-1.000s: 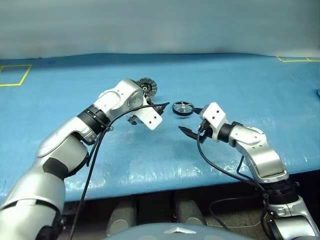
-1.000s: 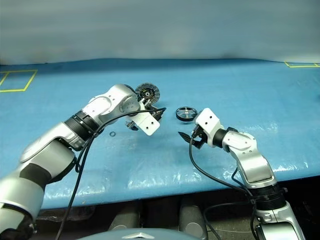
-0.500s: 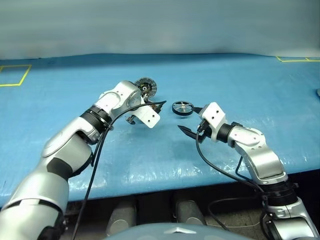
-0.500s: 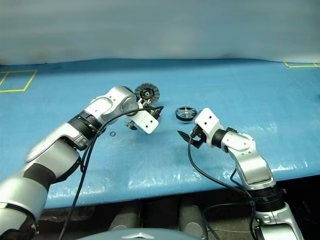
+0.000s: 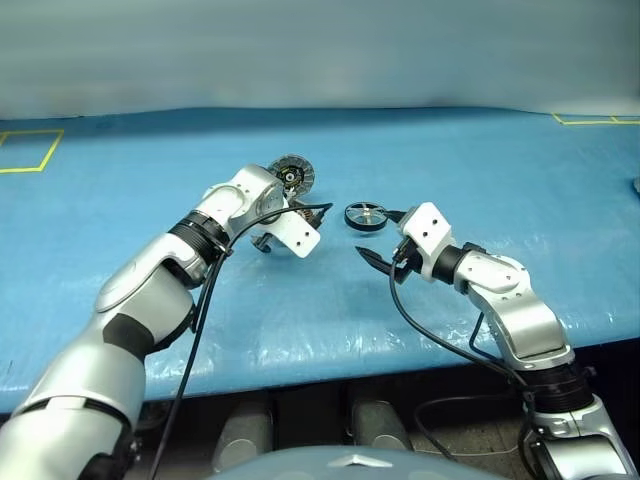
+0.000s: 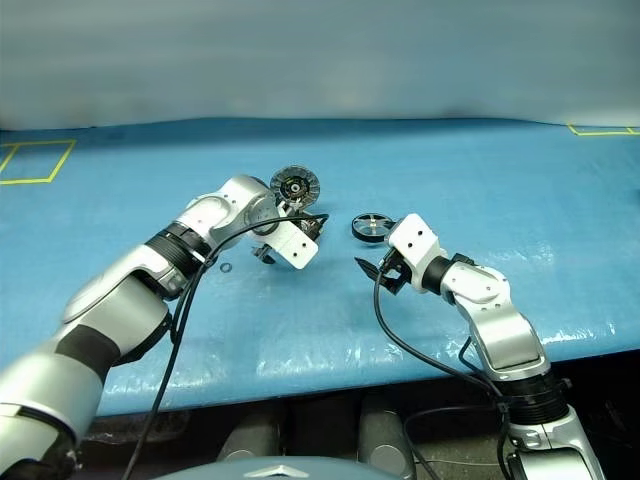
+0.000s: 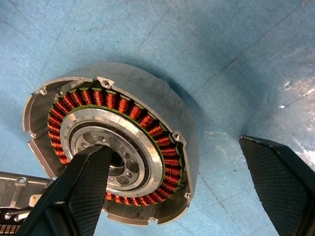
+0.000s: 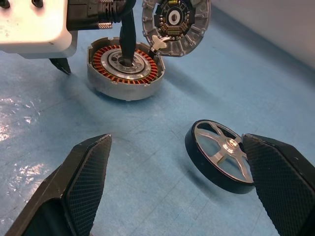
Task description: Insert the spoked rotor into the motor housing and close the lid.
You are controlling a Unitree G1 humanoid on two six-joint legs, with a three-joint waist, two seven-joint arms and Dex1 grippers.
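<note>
Head views: motor housing is hidden behind the left gripper; its lid stands raised, and the spoked rotor lies beside the right gripper. Wrist views: both grippers are seen spread wide, empty, one left finger over the housing's centre.

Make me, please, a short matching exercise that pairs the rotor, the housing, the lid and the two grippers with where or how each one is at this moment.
Things:
1. spoked rotor
2. motor housing
3. lid
4. left gripper
5. right gripper

States:
A. standing open, dark inner face showing
B. open, one finger over the silver centre bearing
C. lying on the blue table, apart from the housing
D. open, holding nothing, near the rotor
E. windings exposed, nothing inserted yet

Pairs: 1-C, 2-E, 3-A, 4-B, 5-D
</note>
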